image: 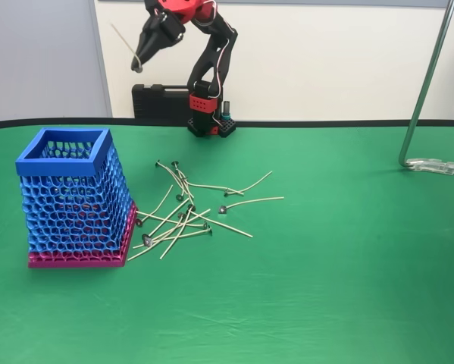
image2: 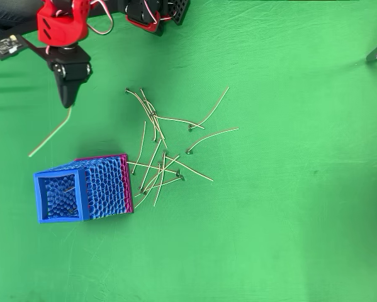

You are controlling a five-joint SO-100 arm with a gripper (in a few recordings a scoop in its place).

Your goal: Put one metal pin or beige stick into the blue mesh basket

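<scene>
Nearest the fixed camera stands the blue mesh basket (image: 73, 199) at the left of the green tabletop (image: 340, 288), upright on its magenta base, its square rim open to the top; in the overhead view the blue mesh basket (image2: 81, 187) shows what look like 1 or 2 sticks already lying inside, though the mesh makes the count uncertain. Just right of it lies the loose heap of beige sticks (image: 187, 211), more than 10 of them crossed over one another, some touching the base of the basket, others fanned out toward the middle of the cloth; each ends in a small dark disc.

Judging by their thinness and slight curve, these sticks are very light, a little springy and easy to tilt in a pinch; a hold near the disc end lets the long tail swing, while a hold closer to the middle would probably keep it steadier over the rim.

1 beige stick (image: 124, 39) is off the tabletop; the gripper (image: 138, 65) is clamped on it at its lower end, and the free length slants up and to the left in the fixed view; overhead, the same beige stick (image2: 50, 133) trails away from the gripper (image2: 68, 104) toward the lower left, short of the basket and not yet over its opening.

The red and black arm is raised high from its base at the back edge, elbow bent, wrist pitched down and to the left, the gripper well above the cloth; the next move calls for carrying the stick over the rim before letting go.
</scene>
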